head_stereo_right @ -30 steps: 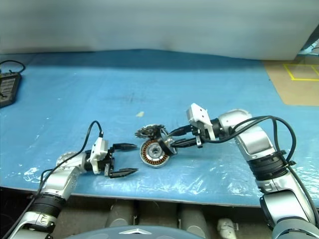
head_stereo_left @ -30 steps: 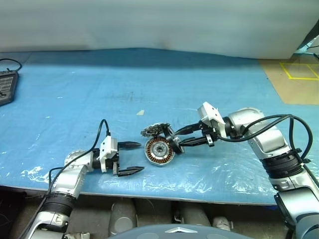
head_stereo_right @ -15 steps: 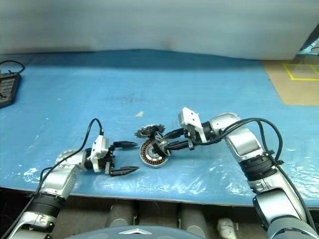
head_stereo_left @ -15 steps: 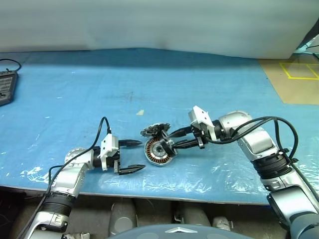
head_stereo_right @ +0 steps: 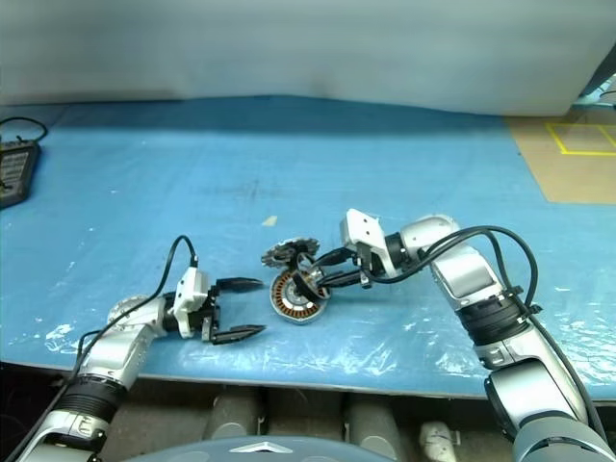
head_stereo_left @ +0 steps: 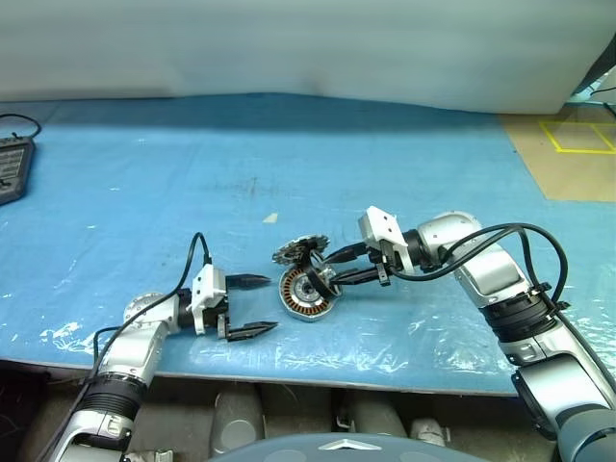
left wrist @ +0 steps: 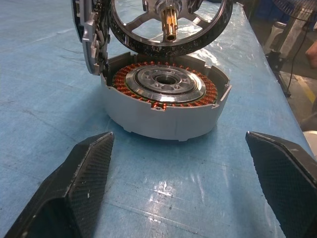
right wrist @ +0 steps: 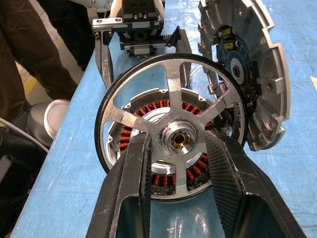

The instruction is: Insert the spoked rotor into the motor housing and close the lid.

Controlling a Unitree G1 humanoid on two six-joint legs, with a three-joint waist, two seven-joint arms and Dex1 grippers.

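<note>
The motor housing sits on the blue table, copper windings ringing its central hub. Its finned lid stands open at the far edge, joined to the housing. My right gripper is shut on the spoked rotor, pinching its hub between both fingers. The rotor hangs tilted just above the housing's opening, its shaft pointing down at the hub. My left gripper stands open to the left of the housing with nothing between its fingers.
A dark device with a cable lies at the table's far left. A small pale scrap lies behind the housing. Tan floor with yellow tape is at the right. A person in dark clothes stands beyond the table's near edge.
My right gripper has carried the rotor a little leftward, from the housing's right edge to over its opening. The left gripper has stayed put.
</note>
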